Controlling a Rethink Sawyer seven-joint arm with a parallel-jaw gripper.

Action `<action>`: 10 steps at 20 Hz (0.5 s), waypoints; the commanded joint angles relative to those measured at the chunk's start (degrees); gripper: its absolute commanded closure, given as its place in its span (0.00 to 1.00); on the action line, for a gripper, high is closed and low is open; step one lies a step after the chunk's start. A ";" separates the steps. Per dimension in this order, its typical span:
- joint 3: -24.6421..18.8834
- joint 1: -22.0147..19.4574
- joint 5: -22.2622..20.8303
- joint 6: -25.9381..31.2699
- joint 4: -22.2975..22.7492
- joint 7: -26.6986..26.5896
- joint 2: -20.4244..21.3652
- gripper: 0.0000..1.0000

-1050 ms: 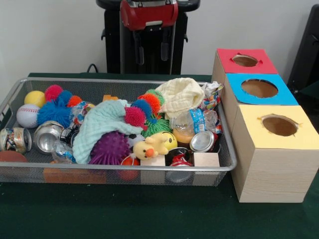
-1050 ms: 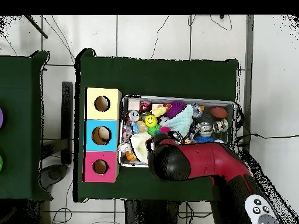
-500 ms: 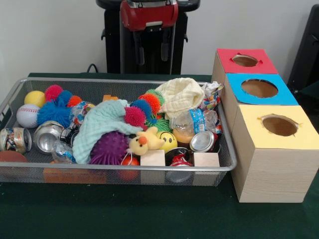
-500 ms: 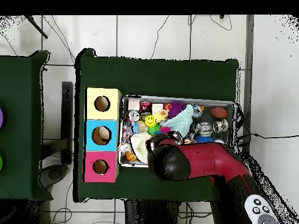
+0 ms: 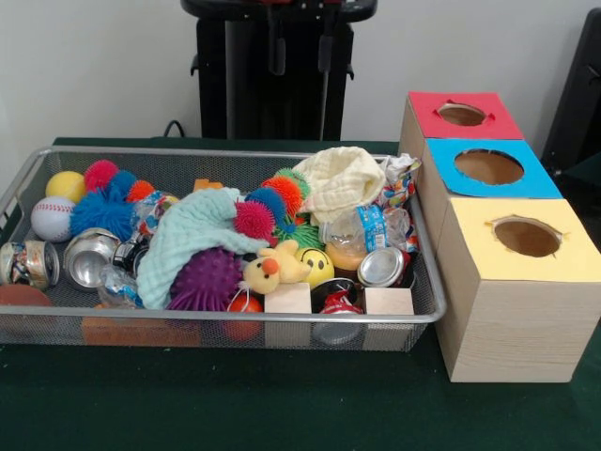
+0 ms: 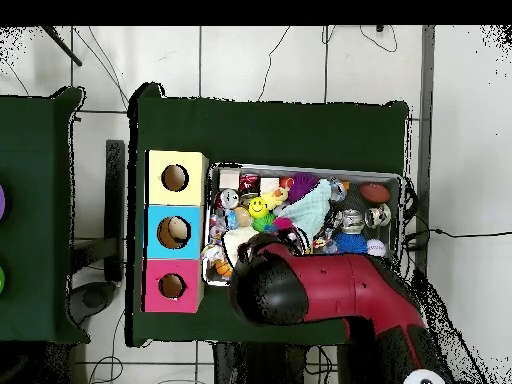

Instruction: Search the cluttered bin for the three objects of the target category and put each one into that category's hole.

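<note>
- The red arm (image 6: 330,290) hangs over the bin's robot-side edge and hides that part of the clutter from above.
- One wire bin (image 5: 225,151) sits on the green tabletop (image 5: 235,404), with a row of three boxes touching its end: red (image 5: 465,127), blue (image 5: 488,178) and yellow (image 5: 526,254), each with one hole.
- Nothing shows which category is the target, so its three objects presumably lie somewhere in the bin. Guessing could send an item into the wrong hole.
- Two cloths, a teal one (image 5: 192,235) in the middle and a cream one (image 5: 343,178) towards the boxes, cover things. A blind grab could snag fabric and drag neighbours out.
- I count at least four cans in plain sight: two at the end away from the boxes (image 5: 28,261) (image 5: 89,256) and two near the boxes (image 5: 382,266). They are round and may roll.
- Two wooden blocks (image 5: 288,299) (image 5: 388,301) rest against the camera-side rim.
- One plush duck (image 5: 272,268) leans on one smiley ball (image 5: 317,265).
- The gripper (image 5: 301,47) hangs high over the far rim, its fingers spread with nothing between them.
</note>
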State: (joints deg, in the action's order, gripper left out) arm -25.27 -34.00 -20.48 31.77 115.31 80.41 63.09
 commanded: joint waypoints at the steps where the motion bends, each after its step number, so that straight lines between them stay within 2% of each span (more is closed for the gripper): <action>1: 4.64 2.33 1.32 6.66 -5.85 11.68 -6.34 0.00; 8: 11.54 7.52 -1.14 0.74 -15.53 15.86 -17.79 0.00; 10: 14.99 10.00 -1.21 2.03 -17.88 19.13 -19.96 0.00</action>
State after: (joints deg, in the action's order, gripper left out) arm -18.13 -27.00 -20.20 32.59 106.48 80.58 52.75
